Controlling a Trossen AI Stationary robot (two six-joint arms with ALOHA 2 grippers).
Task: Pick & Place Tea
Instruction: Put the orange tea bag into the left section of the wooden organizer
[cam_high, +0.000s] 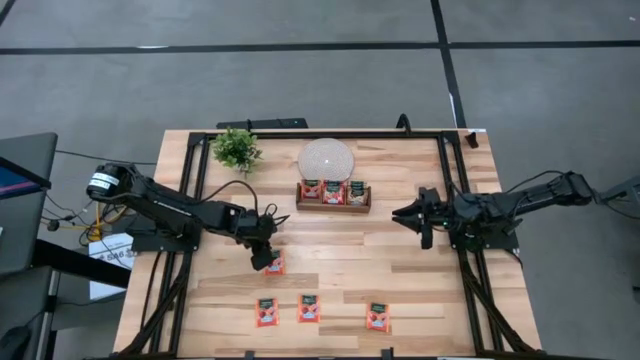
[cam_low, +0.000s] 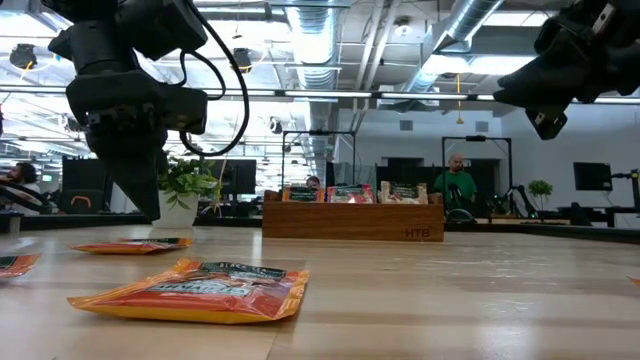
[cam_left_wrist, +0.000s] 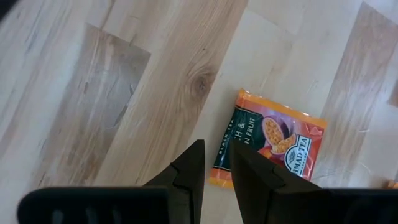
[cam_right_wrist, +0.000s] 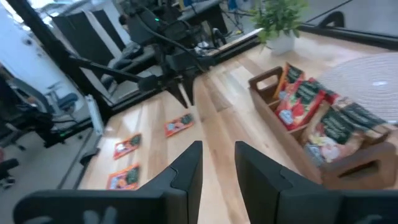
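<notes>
Four red-orange tea sachets lie loose on the wooden table (cam_high: 420, 270), one (cam_high: 274, 264) directly under the left tool (cam_high: 265, 255) and three more in a row nearer the front edge (cam_high: 266, 313) (cam_high: 309, 308) (cam_high: 378, 317), while others stand upright in the three compartments of the wooden tray (cam_high: 333, 205) beside the round white disc (cam_high: 326, 160). Hanging low over the nearest sachet (cam_left_wrist: 268, 147), the left tool (cam_left_wrist: 216, 167) points down with its fingers a narrow gap apart and nothing between them, their tips over the packet's near edge. Thin, light and flexible by the look of it, and probably slick-faced, the packet lies flat against the wood, so a pinch across one edge looks the likeliest hold; a straight press from above may only slide it. The left arm reaches in from the table's left side, folded at the elbow, wrist turned downward. Well apart on the right, the right tool (cam_high: 408, 214) waits above the table, level with the tray and aimed toward it, its fingers (cam_right_wrist: 186, 168) likewise narrowly parted and empty. A small potted plant (cam_high: 236, 150) stands at the back left.
</notes>
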